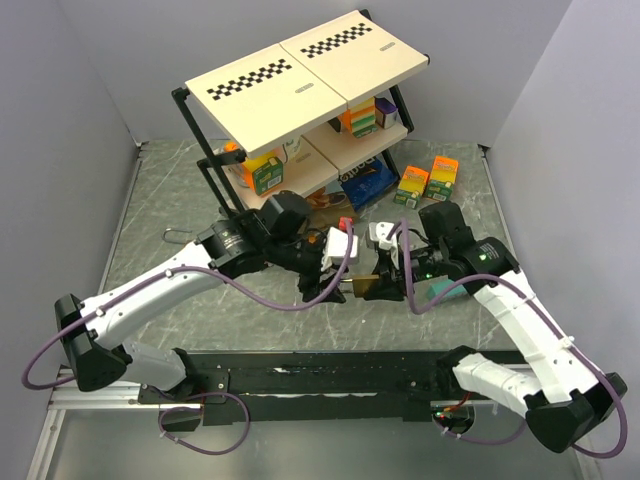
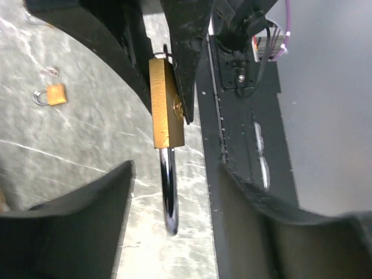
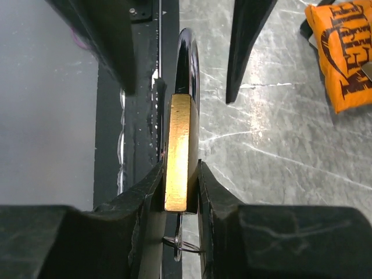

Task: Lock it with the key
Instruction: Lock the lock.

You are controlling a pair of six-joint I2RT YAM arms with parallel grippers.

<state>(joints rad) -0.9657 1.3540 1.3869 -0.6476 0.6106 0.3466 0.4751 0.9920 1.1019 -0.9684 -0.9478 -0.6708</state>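
A brass padlock (image 3: 177, 151) hangs above the table between the two arms, and my right gripper (image 3: 179, 174) is shut on its body. A key with a thin wire ring (image 3: 185, 243) sticks out of the lock's underside, between my right fingers. The dark steel shackle (image 2: 168, 195) points toward my left gripper (image 2: 177, 168), which is open, its fingers (image 2: 75, 226) standing on either side of the shackle without touching it. In the top view the padlock (image 1: 362, 285) sits between the left gripper (image 1: 335, 285) and the right gripper (image 1: 385, 280).
A second, small padlock (image 2: 52, 94) lies on the marble table. A black shelf rack (image 1: 300, 80) with boxes stands at the back, small boxes (image 1: 412, 185) to its right, an orange packet (image 3: 343, 52) nearby. A black rail (image 1: 320, 375) runs along the near edge.
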